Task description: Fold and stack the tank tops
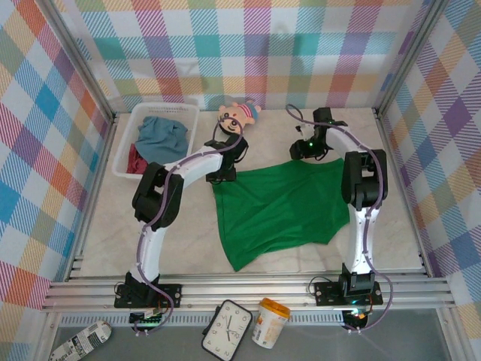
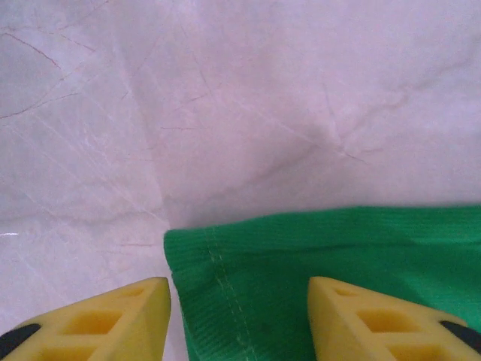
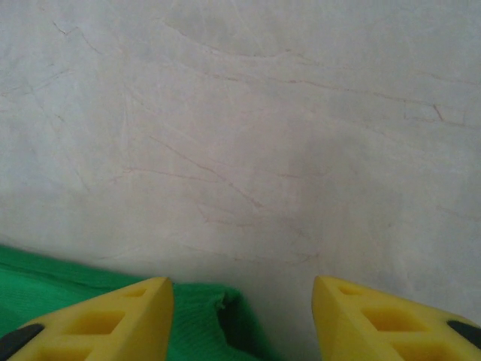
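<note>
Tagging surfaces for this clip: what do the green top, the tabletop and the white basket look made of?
Green tank top: soft knit cloth, matte, going by its fine ribbing and the stitched hem.
Tabletop: smooth, pale, marble-look surface with thin veins; it could be stone or a laminate.
Basket: white with stiff, straight walls, so probably plastic.

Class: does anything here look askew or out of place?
The green tank top lies skewed and rumpled mid-table. A doll lies at the far edge beside the basket, odd among laundry.
</note>
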Tool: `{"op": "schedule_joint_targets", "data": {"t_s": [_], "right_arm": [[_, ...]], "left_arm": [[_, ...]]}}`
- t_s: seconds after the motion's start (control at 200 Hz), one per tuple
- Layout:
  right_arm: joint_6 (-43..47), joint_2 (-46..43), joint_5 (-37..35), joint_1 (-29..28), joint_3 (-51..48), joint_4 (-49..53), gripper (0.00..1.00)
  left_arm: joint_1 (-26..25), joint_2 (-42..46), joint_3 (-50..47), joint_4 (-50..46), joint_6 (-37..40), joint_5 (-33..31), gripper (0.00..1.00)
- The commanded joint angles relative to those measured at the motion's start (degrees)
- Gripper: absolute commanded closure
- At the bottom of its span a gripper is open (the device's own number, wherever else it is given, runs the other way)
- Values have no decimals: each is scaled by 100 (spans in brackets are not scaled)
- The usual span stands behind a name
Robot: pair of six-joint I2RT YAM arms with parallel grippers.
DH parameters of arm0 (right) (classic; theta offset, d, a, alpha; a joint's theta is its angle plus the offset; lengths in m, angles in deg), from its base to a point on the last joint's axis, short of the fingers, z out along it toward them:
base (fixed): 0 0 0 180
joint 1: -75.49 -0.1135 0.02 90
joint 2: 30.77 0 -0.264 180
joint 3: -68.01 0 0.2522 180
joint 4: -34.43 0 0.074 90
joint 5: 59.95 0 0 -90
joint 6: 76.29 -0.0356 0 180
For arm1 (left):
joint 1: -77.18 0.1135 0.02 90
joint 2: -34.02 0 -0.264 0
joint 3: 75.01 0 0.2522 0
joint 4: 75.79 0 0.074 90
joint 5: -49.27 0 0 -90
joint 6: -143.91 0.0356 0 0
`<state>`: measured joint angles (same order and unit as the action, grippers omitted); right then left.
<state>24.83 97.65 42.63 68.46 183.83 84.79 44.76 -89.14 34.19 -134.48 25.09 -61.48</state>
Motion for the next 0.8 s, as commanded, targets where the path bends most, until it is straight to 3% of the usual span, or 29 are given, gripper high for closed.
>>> {"op": "schedule_joint_targets", "data": {"t_s": [0.0, 0.235, 0.485, 0.62, 0.795], "right_arm": [[365, 125, -81, -106, 318, 191, 49], [373, 328, -106, -203, 404, 202, 56], [365, 465, -149, -229, 565, 245, 74], [374, 400, -246, -228, 583, 257, 90], [277, 288, -432, -184, 619, 44, 95]], "left_arm": [[108, -105, 130, -153, -36, -358, 55], [198, -143, 34, 199, 224, -79, 68], [238, -332, 168, 221, 508, 22, 83], [237, -328, 299, 193, 631, 15, 92], [254, -349, 637, 204, 897, -75, 96]]}}
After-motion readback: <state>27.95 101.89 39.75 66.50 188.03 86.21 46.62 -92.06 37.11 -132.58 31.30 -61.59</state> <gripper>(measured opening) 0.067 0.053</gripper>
